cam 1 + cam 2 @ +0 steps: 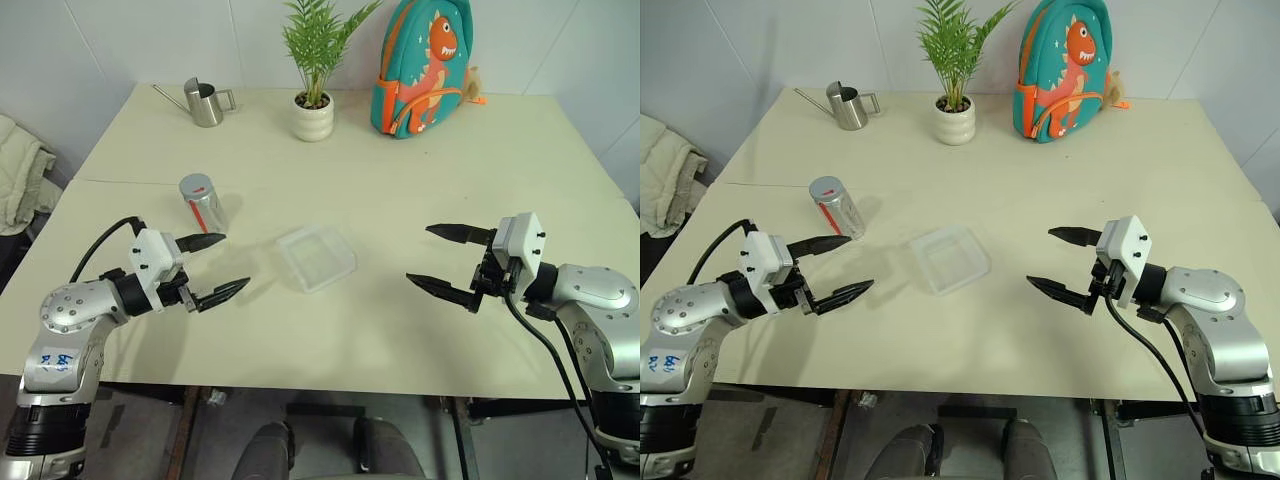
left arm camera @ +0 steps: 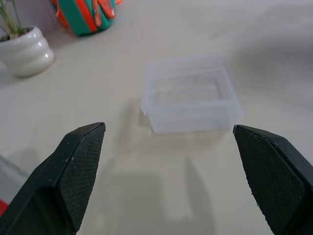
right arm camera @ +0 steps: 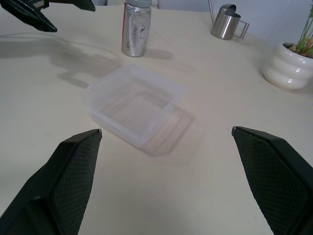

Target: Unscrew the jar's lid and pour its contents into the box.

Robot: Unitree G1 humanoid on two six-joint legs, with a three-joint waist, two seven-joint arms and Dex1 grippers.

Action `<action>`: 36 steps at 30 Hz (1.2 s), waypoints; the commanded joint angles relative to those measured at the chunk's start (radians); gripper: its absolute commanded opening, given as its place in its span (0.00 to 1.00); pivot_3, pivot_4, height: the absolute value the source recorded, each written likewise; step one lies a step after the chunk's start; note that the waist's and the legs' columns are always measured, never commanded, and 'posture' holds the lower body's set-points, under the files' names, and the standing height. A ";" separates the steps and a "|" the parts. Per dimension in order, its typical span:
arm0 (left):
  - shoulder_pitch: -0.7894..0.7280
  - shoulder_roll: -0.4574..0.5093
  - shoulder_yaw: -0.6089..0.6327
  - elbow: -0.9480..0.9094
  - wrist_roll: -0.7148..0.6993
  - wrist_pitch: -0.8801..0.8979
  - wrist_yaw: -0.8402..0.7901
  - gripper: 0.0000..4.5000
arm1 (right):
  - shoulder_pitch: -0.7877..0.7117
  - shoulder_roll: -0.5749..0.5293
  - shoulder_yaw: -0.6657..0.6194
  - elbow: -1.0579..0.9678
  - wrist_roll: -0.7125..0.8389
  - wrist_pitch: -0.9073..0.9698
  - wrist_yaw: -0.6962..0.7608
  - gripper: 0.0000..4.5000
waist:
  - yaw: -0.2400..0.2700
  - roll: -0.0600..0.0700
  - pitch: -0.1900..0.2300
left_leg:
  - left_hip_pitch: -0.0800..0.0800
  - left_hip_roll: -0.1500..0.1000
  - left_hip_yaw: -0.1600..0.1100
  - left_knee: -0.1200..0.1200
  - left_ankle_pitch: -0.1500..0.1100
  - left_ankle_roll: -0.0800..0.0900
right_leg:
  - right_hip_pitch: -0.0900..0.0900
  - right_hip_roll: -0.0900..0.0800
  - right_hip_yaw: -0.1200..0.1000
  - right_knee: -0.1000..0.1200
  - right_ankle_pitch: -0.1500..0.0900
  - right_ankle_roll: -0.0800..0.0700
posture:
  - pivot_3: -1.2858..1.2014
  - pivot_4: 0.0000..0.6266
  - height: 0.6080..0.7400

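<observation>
A: Where is the jar (image 1: 203, 202) found?
B: Upright, lid (image 1: 196, 186) on, just beyond the left gripper (image 1: 218, 266), untouched.
A: And the box (image 1: 316, 257)?
B: Between both grippers, apart from each. The right gripper (image 1: 449, 257) is spread wide, empty, as is the left.

Far edge of the bench (image 1: 420, 330): steel watering can (image 1: 205, 102) at left, white potted plant (image 1: 313, 112) in the middle, dinosaur backpack (image 1: 420, 68) right of it.

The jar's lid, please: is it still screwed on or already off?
On: the grey lid caps the upright jar on the table, which neither open gripper touches.
</observation>
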 commanded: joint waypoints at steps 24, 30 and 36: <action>-0.218 -0.344 0.064 0.132 0.256 0.049 0.732 0.99 | -0.420 0.334 0.285 0.094 -0.002 0.068 -0.044 1.00 | 0.022 -0.001 -0.001 | -0.002 -0.001 0.001 0.002 0.003 -0.006 | -0.002 0.007 0.000 0.001 0.002 0.002 | 0.52 0.24 1.00; -0.345 -0.339 0.013 0.315 0.266 -0.024 0.685 0.99 | -0.436 0.364 0.264 0.094 -0.007 0.053 -0.075 1.00 | 0.022 -0.001 -0.001 | -0.003 -0.001 0.002 0.002 0.003 -0.007 | -0.004 0.008 0.001 0.004 0.002 0.002 | 0.52 0.24 1.00; -0.412 -0.324 0.003 0.439 0.276 -0.088 0.670 0.99 | -0.425 0.377 0.280 0.063 -0.004 0.060 -0.088 1.00 | 0.015 -0.001 -0.001 | -0.003 -0.001 0.002 0.001 0.003 -0.008 | -0.005 0.009 0.001 0.004 0.002 0.002 | 0.52 0.24 1.00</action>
